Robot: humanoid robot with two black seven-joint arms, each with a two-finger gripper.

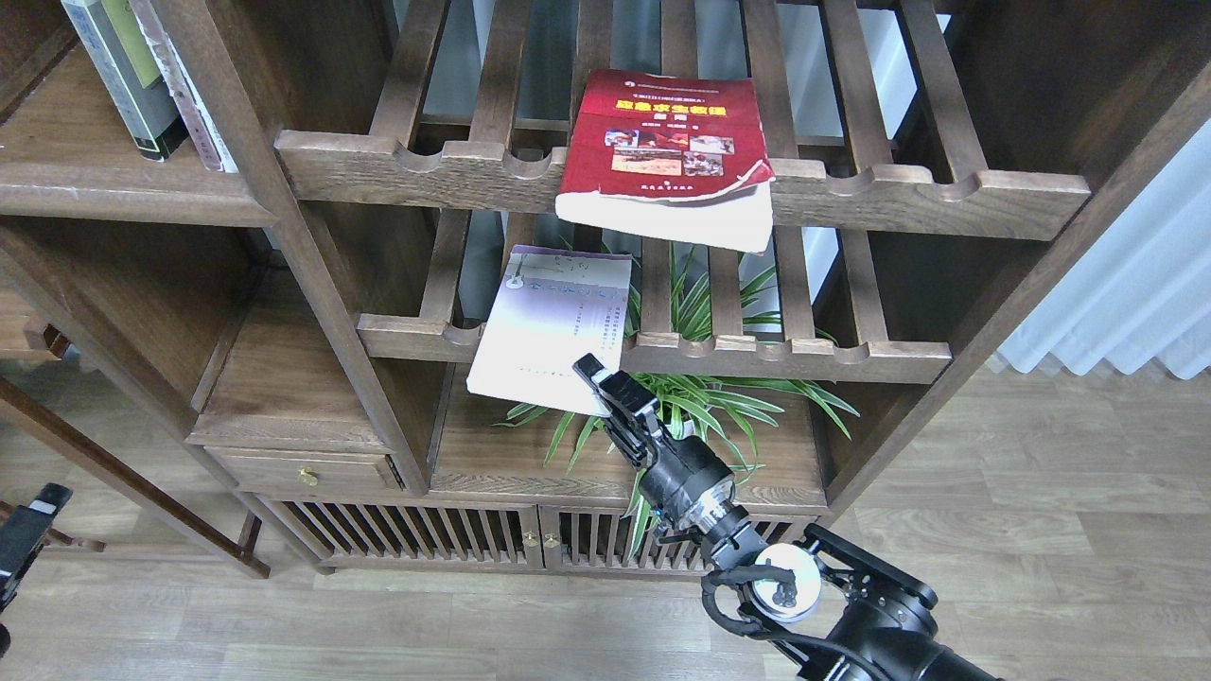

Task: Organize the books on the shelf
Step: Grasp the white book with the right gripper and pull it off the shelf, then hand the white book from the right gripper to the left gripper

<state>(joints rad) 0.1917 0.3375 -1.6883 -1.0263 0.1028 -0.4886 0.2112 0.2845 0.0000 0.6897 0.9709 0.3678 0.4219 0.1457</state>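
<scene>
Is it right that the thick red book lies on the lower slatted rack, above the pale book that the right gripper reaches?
Not quite. In the head view the red book lies on the upper slatted rack, not the lower one. The rest holds: it is above the pale book, whose near corner the right gripper reaches.
</scene>
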